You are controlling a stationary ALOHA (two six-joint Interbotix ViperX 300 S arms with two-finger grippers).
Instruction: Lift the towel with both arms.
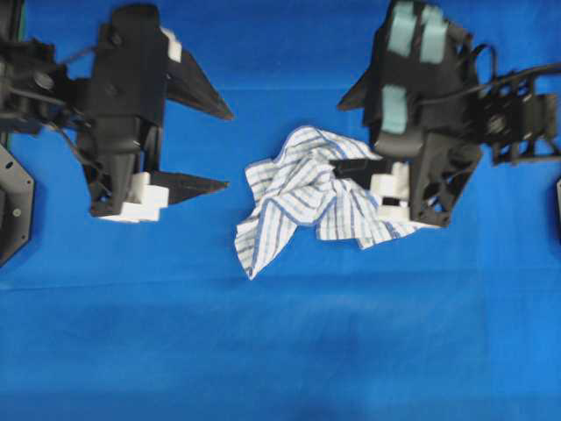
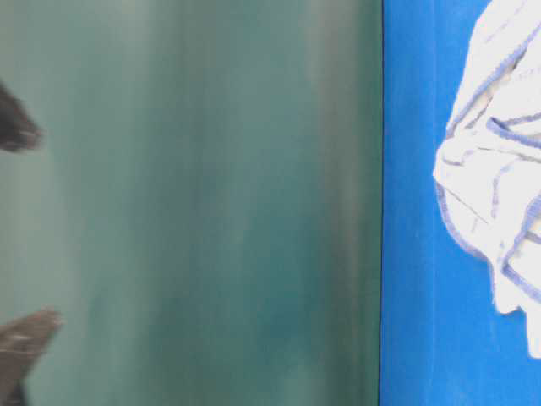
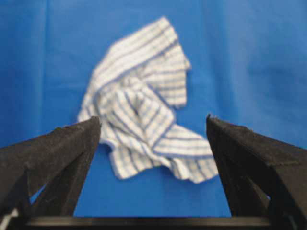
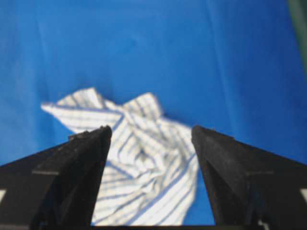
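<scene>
Your right hand point(image 1: 355, 167) hangs over the towel point(image 1: 302, 197), fingers apart and straddling its crumpled edge near the counter's point(image 1: 280, 351) middle. Your left hand point(image 1: 223, 147), also spread, sits well apart, toward the opposite edge.

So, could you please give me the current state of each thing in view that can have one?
towel: crumpled in a heap on the blue table cover, not lifted.
left gripper: open, short of the towel, not touching it.
right gripper: open, over the towel's edge, cloth showing between its fingers.
</scene>
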